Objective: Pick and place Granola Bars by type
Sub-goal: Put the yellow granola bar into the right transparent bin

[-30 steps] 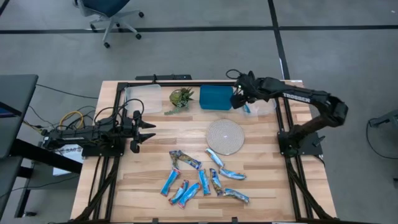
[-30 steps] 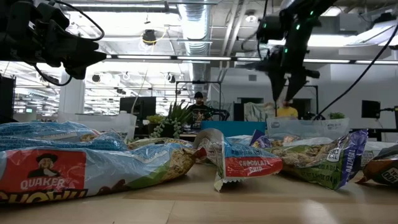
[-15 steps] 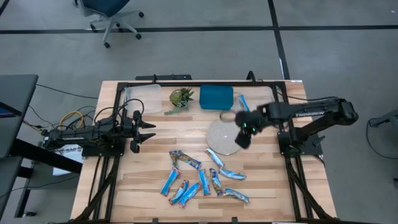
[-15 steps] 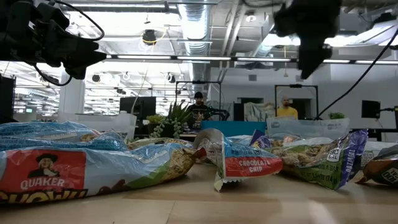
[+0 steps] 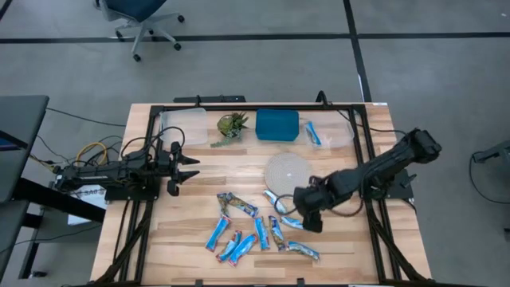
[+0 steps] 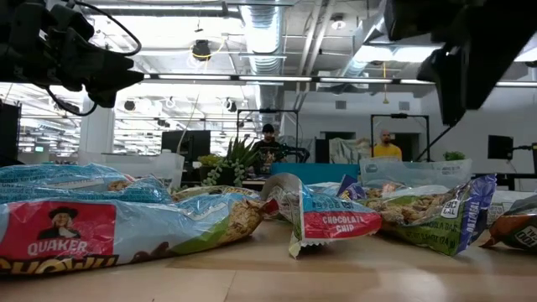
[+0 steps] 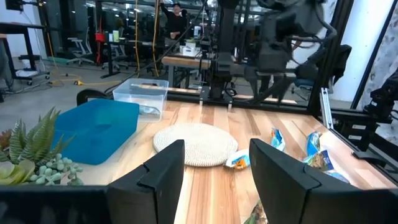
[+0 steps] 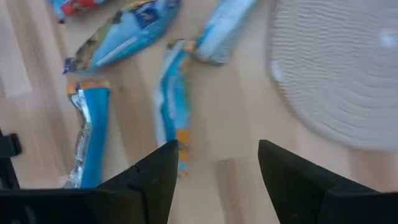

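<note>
Right claw (image 5: 307, 217) descended over Granola Bars (image 5: 296, 223).

Near the round woven mat (image 5: 287, 174), ten granola bars (image 5: 241, 249) lie loose on the table (image 5: 183, 231); one more bar sits in the clear container (image 5: 341, 134) beyond it. Two clear containers, one blue box (image 5: 276, 124), one plant (image 5: 232, 126).

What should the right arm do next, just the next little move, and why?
Probably lower the open right gripper onto the light blue bar lying ahead of its fingers, beside the woven disc. One bar sits in the clear bin, and the gripper holds nothing.
</note>
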